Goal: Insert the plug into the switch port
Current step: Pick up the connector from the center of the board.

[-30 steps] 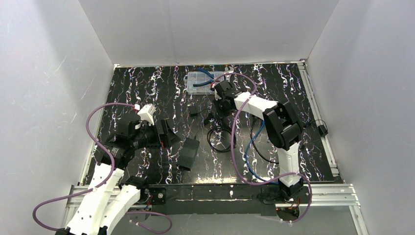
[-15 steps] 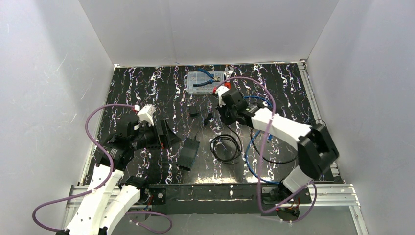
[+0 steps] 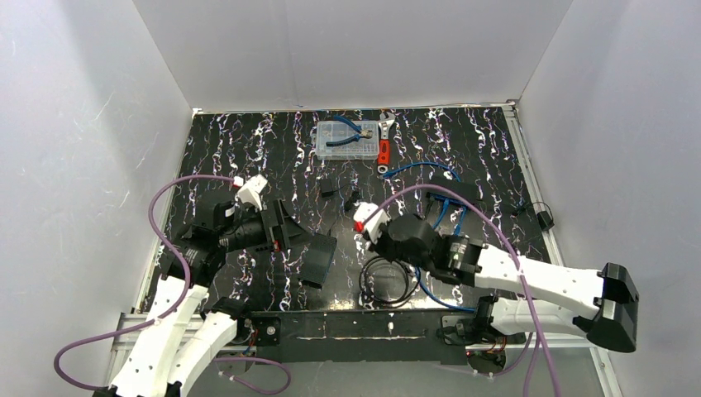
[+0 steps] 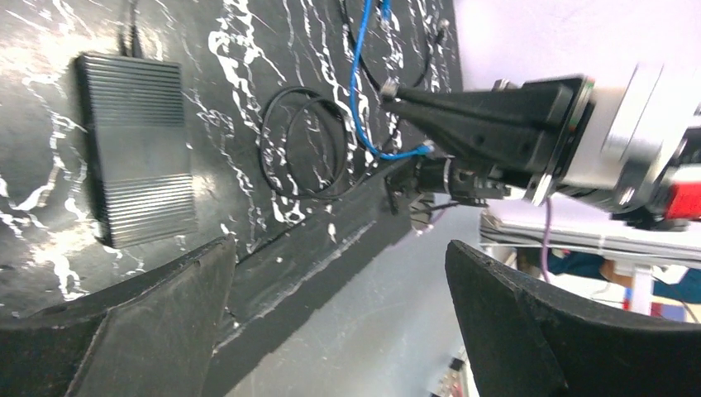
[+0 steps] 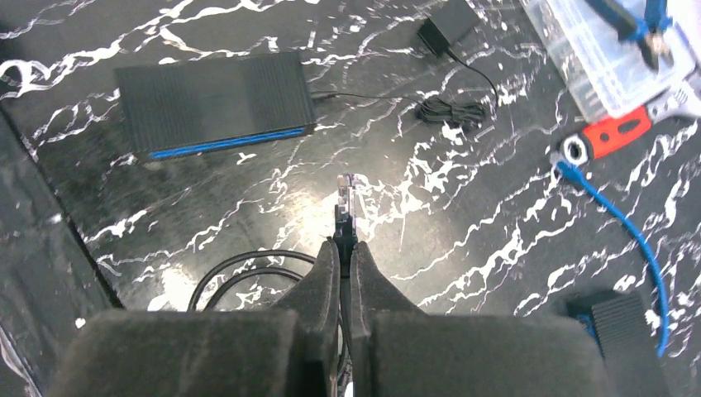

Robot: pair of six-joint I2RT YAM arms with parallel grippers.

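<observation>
While the right gripper (image 5: 343,248) is pinched tight on the small clear-tipped plug (image 5: 345,203) and its black lead, the plug sticks out over the black white-veined table (image 5: 463,248) and isn't touching anything. The flat matte-black rectangular box (image 5: 215,101) with the switch port lies at about 11 o'clock from the plug tip in the right wrist view, well apart, with a blue-striped edge facing the camera (can't make out the actual socket from here). Overhead, that box is around 7 o'clock from the table's middle. The left gripper (image 4: 337,248) has its jaws spread wide with nothing between them, and the box is up at its 10 o'clock. A clear plastic parts box (image 5: 579,58) sits at the plug's 2 o'clock.
</observation>
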